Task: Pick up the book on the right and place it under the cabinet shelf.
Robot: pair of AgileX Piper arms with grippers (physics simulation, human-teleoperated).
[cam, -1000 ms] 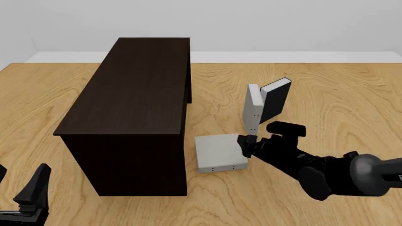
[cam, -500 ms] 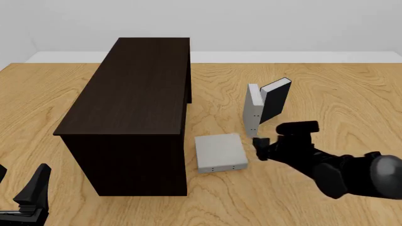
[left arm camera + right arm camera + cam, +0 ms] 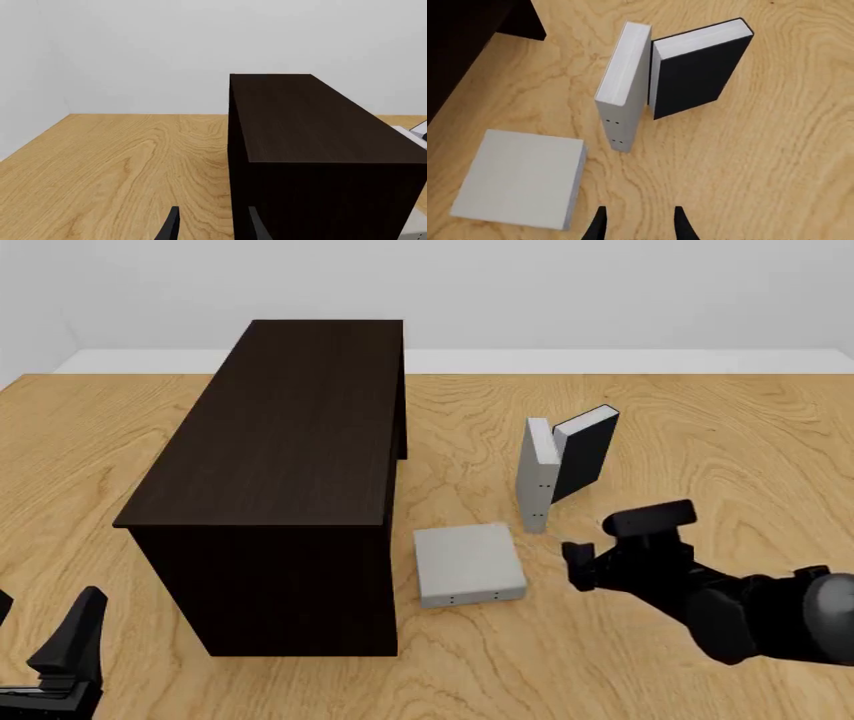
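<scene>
Your right gripper point(image 3: 577, 565) is spread and empty, hanging well clear of the book point(image 3: 467, 565), which lies flat on the table just beside the cabinet shelf point(image 3: 287, 440) but not under it. I'd call this the placing step, unfinished. Next, come in low at the book's right edge and slide it left. Keep clear of the upright grey book point(image 3: 537, 475).

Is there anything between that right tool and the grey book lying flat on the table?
Nothing: only bare table separates the right tool from the flat grey book, clearest in the front view.
</scene>
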